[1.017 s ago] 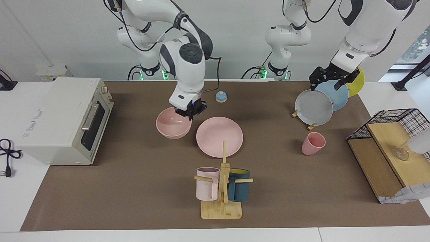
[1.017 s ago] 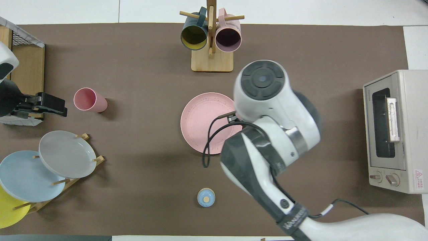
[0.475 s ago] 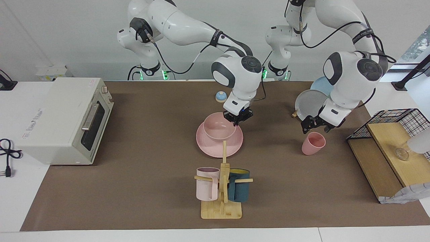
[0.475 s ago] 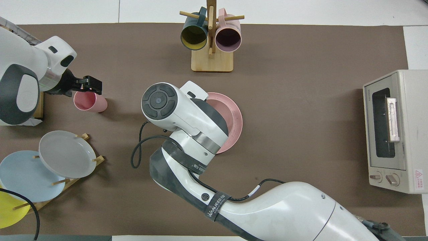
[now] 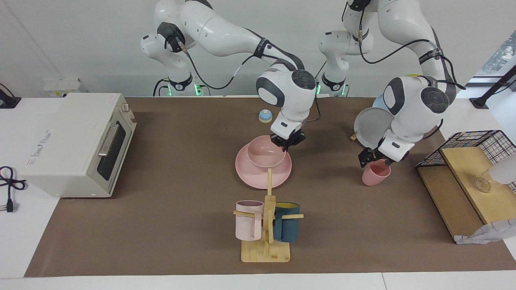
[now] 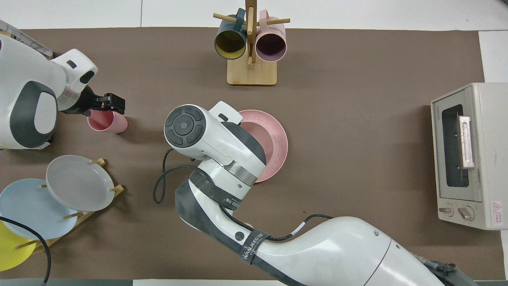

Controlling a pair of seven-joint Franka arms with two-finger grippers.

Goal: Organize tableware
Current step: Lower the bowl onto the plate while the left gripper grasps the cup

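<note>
The pink bowl [image 5: 262,152] is held just over the pink plate [image 5: 252,174] at the middle of the table. My right gripper [image 5: 287,142] is shut on the bowl's rim, on the side nearer the left arm. In the overhead view the right arm hides the bowl and only part of the plate [image 6: 276,141] shows. The pink cup [image 5: 375,174] stands upright toward the left arm's end. My left gripper [image 5: 373,158] is open and down at the cup's rim, one finger over its mouth. In the overhead view the left gripper [image 6: 113,102] covers the cup's [image 6: 109,123] farther rim.
A toaster oven [image 5: 76,141] stands at the right arm's end. A wooden mug stand [image 5: 266,225] with two mugs is farther out than the plate. A plate rack [image 5: 369,125] and a wire shelf [image 5: 467,169] flank the cup. A small blue bell [image 5: 265,116] sits near the robots.
My right gripper carried the bowl from beside the plate over it and lowered it. My left gripper came down from the plate rack to the cup's rim.
</note>
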